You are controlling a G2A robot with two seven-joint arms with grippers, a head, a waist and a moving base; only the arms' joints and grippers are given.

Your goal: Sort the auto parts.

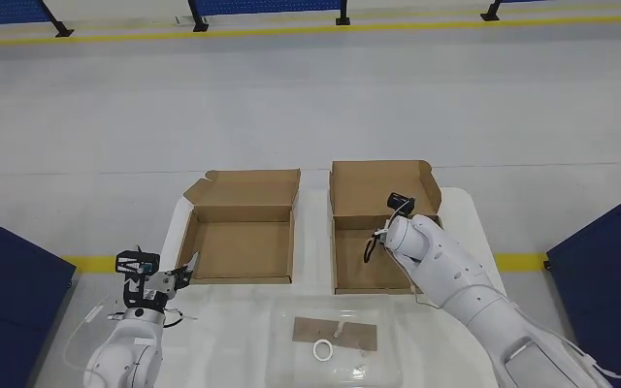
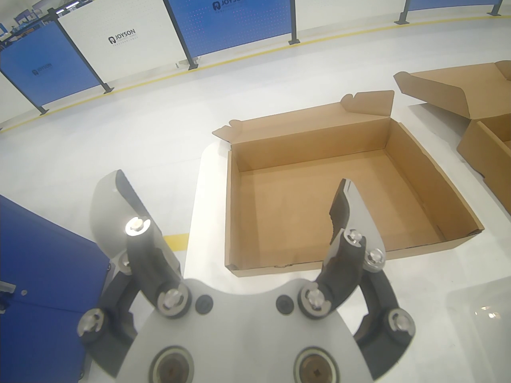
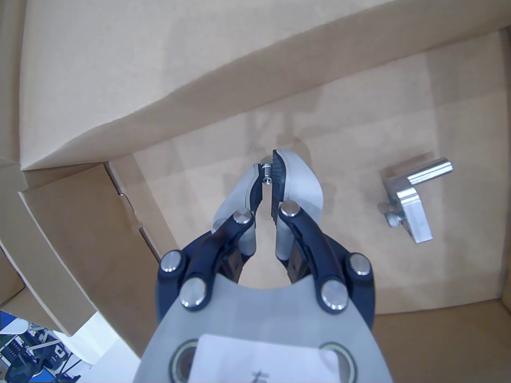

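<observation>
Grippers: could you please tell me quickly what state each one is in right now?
Left gripper: open, holding nothing.
Right gripper: shut on a small metal screw, inside a cardboard box.

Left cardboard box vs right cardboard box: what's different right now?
Contents: the left cardboard box has a bare floor; the right cardboard box holds a metal bracket.
Grippers: the right gripper is down inside the right cardboard box, shut on a small screw; the left gripper hangs open outside the left cardboard box, by its near corner.
Shared: both are brown cardboard with lids folded open.
</observation>
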